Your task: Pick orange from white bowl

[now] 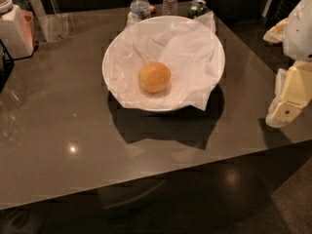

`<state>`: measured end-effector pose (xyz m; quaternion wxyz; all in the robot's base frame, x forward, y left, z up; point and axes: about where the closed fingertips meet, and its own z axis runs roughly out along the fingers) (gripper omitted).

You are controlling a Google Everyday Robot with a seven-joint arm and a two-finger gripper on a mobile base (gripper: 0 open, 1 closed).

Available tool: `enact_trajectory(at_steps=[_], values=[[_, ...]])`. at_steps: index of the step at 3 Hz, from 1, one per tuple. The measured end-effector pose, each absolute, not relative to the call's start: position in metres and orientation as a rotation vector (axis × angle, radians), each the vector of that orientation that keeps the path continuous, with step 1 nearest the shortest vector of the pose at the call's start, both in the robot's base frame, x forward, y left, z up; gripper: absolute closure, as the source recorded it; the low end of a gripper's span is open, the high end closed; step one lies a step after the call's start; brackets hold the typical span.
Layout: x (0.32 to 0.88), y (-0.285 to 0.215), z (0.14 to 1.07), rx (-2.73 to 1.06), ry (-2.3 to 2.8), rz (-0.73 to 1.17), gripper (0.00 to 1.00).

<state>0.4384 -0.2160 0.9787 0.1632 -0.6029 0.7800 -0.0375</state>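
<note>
The orange (154,77) is a round pale orange-yellow fruit lying in the middle of the white bowl (113,47). The bowl is wide and round, lined with crinkled white paper, and stands on the grey-brown table. My gripper (288,100) is at the right edge of the view, cream-coloured, over the table's right edge. It is well to the right of the bowl, apart from it, and nothing shows in it.
Two clear water bottles (140,5) and a green can (197,7) stand behind the bowl. A clear plastic holder (52,23) and a white container (13,26) are at the back left. The table's front edge (146,177) runs across the lower part of the view.
</note>
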Motion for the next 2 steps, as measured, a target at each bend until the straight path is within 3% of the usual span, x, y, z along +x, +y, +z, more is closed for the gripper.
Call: enact_trajectory(at_steps=[2], values=[[0.456,-0.199,0.983,-1.757,2.157,-0.03,0.0]])
